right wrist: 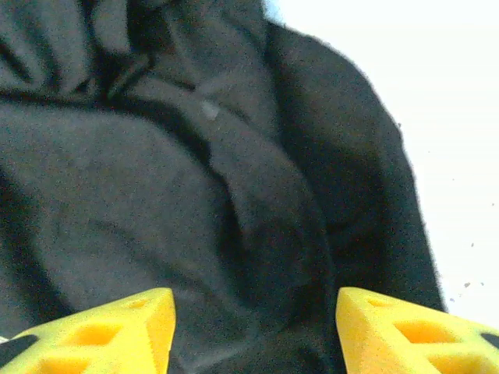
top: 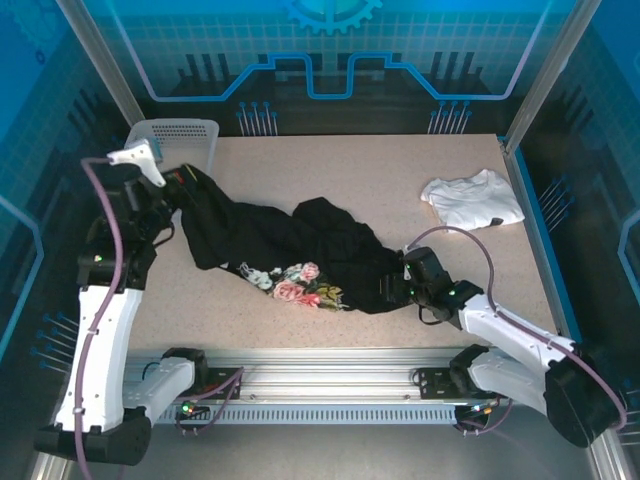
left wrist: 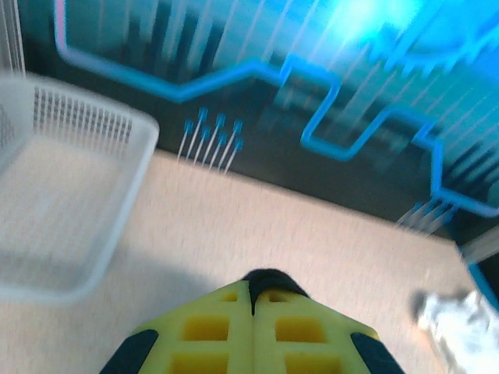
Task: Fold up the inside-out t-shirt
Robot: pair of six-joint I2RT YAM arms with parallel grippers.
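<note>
The inside-out t-shirt is black and lies crumpled in a long band across the table, with a floral print showing at its near edge. My left gripper holds the shirt's left end lifted near the basket. In the left wrist view its yellow fingers are pressed together on a tuft of black cloth. My right gripper sits at the shirt's right end. Its fingers stand wide apart over folds of the black fabric, with nothing pinched between them.
A white mesh basket stands at the back left corner, close behind my left gripper. A smaller white garment lies at the back right. Bare tabletop stretches behind the shirt. A metal rail runs along the near edge.
</note>
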